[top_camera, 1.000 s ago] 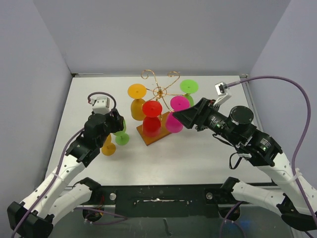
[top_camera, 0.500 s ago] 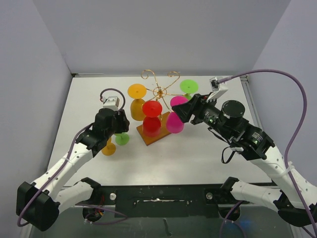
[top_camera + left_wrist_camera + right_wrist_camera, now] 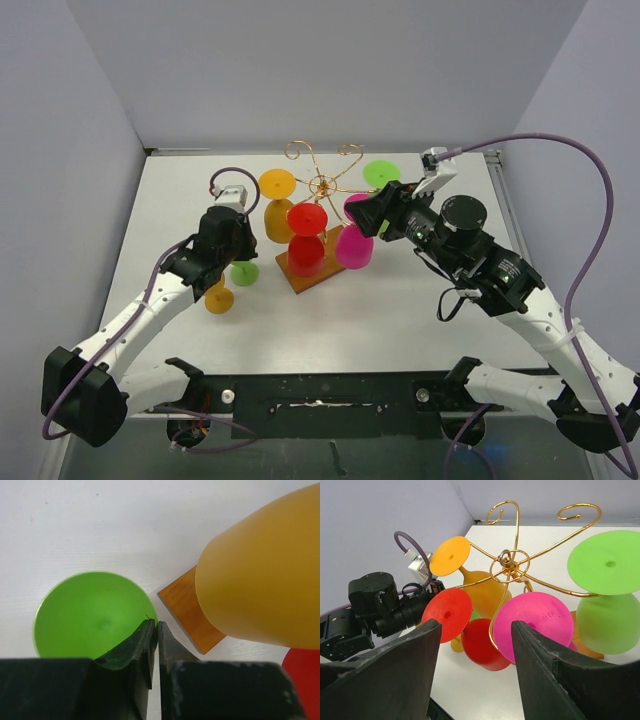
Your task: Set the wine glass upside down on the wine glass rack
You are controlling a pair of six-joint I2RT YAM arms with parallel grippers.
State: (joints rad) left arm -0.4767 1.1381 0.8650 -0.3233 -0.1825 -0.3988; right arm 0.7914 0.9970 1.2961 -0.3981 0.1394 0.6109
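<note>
The wine glass rack (image 3: 322, 186) stands mid-table on its wooden base (image 3: 300, 276), gold arms (image 3: 509, 562) spreading. Orange (image 3: 277, 205), red (image 3: 306, 235), magenta (image 3: 354, 235) and green (image 3: 381, 175) glasses hang on it, bowls down. A loose green wine glass (image 3: 244, 272) and a loose orange one (image 3: 219, 298) stand on the table left of the base. My left gripper (image 3: 234, 258) is at the rim of the green glass's bowl, jaws shut on it. My right gripper (image 3: 475, 665) is open, facing the red (image 3: 447, 614) and magenta (image 3: 535, 625) feet, touching neither.
Grey walls close in the white table on three sides. A corner of the wooden base (image 3: 189, 609) and the hanging orange bowl (image 3: 265, 575) sit close to the right of my left fingers. My right arm (image 3: 470, 250) stretches in from the right of the rack.
My left gripper has closed and moved down toward the rack base, to the green glass's rim. My right gripper has crept closer to the rack, still open.
</note>
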